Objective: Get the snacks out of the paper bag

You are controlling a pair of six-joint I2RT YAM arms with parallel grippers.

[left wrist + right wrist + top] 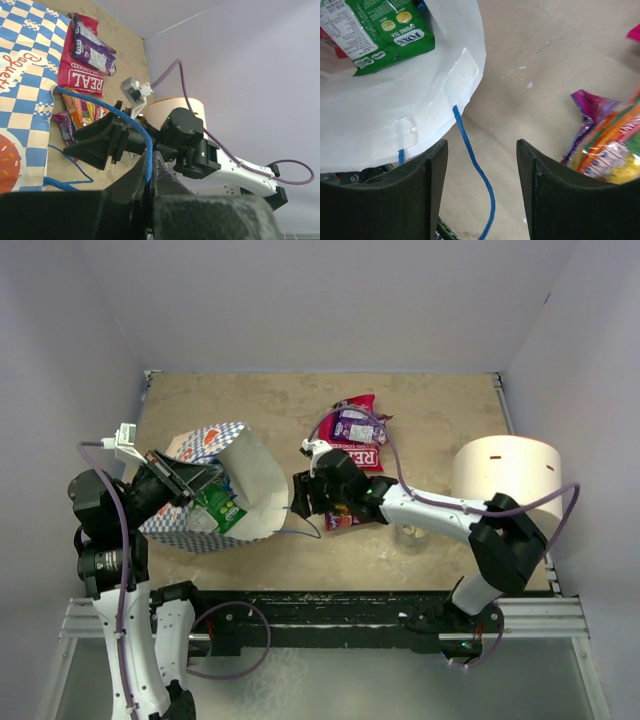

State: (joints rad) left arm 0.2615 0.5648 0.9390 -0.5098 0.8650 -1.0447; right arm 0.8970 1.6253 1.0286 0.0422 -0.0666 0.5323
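Observation:
The paper bag (200,445) lies on its side at the left, its white mouth (420,100) facing right. A green packet (220,505) lies inside it and also shows in the right wrist view (395,30). My left gripper (185,480) is shut on the bag's upper blue cord handle (148,150). My right gripper (300,495) is open and empty just outside the bag's mouth, above the lower blue cord (475,160). On the table lie a red-pink chip bag (365,453), a purple packet (355,425) on top of it, and an orange packet (340,517).
A big white cylinder roll (505,475) stands at the right edge. A small clear tape roll (410,535) lies near the right arm. White walls close in the table at the back and sides.

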